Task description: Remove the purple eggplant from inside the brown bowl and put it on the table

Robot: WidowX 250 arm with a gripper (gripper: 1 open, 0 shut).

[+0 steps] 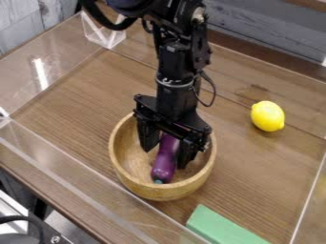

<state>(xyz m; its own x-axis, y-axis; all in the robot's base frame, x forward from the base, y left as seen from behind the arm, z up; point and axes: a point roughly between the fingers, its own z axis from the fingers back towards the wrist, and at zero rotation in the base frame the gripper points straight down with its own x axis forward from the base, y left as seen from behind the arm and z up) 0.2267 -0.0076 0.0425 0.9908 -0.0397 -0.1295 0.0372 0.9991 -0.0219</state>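
Gripper [173, 145] points down inside bowl [128, 168], jaws spread astride eggplant [163, 162], positioned to grasp it.

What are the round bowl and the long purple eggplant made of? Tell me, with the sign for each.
Round light-brown bowl: looks like wood, matte, with a thick rim and faint grain. Long purple eggplant: probably plastic or rubber, going by its glossy, evenly coloured skin.
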